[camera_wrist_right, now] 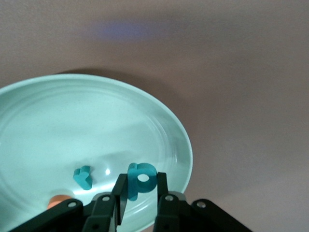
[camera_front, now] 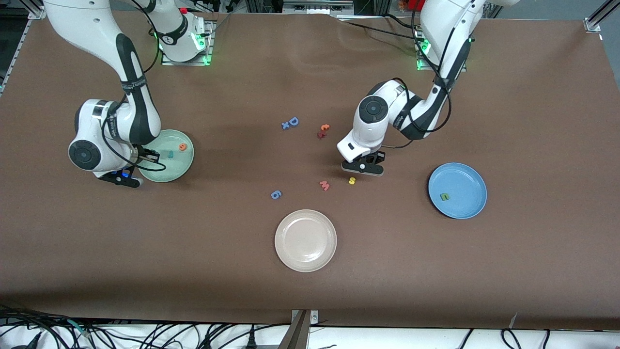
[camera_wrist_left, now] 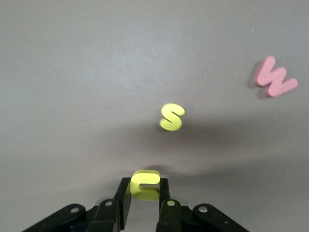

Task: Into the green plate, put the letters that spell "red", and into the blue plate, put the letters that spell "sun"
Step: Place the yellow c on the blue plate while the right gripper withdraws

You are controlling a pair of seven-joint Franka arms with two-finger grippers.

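1. Beige plate (camera_front: 305, 240) sits nearest the camera, bare; it's our landmark.
2. Green plate (camera_front: 169, 155), farther than it toward the right arm's end, holds "e" (camera_front: 182, 147) and "r" (camera_wrist_right: 83, 177); right gripper (camera_wrist_right: 140, 191) over it, clamped on "d" (camera_wrist_right: 141, 179). Release next.
3. Blue plate (camera_front: 457, 190) holds "n" (camera_front: 444, 197).
4. Left gripper (camera_wrist_left: 145, 198) pinches "u" (camera_wrist_left: 144, 183) above "s" (camera_front: 352, 181); carry it to blue.

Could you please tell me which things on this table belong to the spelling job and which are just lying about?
Job:
green plate, holding orange "e" and teal "r"
teal "d", in right gripper
blue plate, holding green "n"
yellow "u", in left gripper
yellow "s"

Lying about:
beige plate
pink "w"
blue "D"
blue "6"
red-orange letter pair
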